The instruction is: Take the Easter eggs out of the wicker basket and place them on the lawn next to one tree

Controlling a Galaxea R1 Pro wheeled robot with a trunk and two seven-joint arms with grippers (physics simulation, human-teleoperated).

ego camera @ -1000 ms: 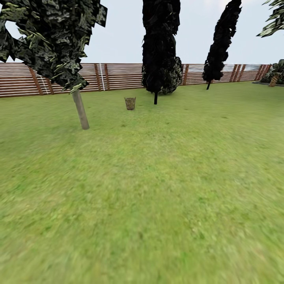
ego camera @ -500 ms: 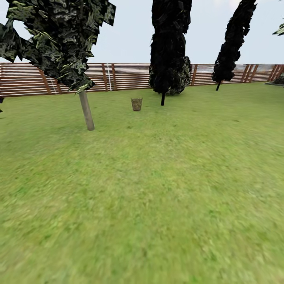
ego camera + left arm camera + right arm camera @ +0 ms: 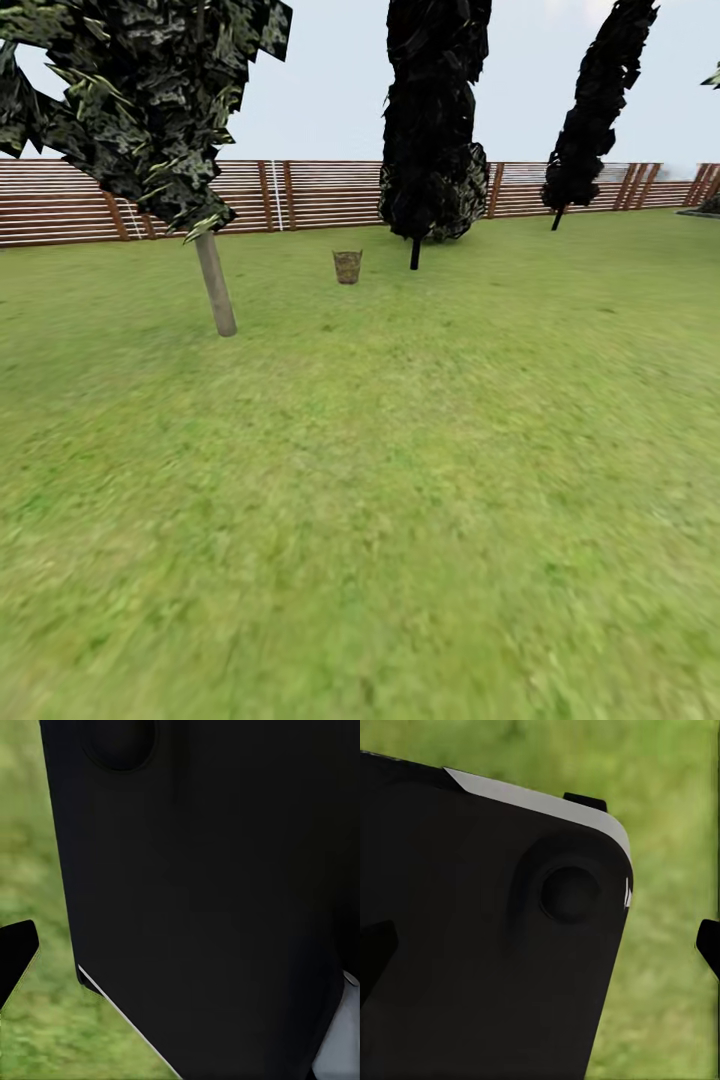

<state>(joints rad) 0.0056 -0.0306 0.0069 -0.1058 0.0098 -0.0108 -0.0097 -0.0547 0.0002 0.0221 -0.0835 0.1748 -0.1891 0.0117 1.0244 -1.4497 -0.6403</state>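
Observation:
The wicker basket [image 3: 347, 267] stands small and far off on the lawn [image 3: 400, 480], close to the fence. Its inside cannot be seen from here, so the three Easter eggs are hidden. To the basket's left rises a tree with a pale grey-beige trunk [image 3: 216, 286] and speckled dark leaf sheets [image 3: 140, 90]. My left gripper [image 3: 180, 960] hangs over grass in front of a black part of my body; one fingertip [image 3: 16, 954] shows far to the side. My right gripper [image 3: 540, 949] is open and holds nothing, with a fingertip [image 3: 709, 945] near the frame's edge.
A brown slat fence [image 3: 320, 195] closes the garden at the back. A black cone-shaped tree [image 3: 432, 120] on a thin stem stands just right of the basket, and another [image 3: 598, 100] farther right. Open grass stretches between me and the basket.
The whole head view has shifted a little to the right and the basket sits slightly lower, so the camera has moved. Basket and trees have stayed where they stand.

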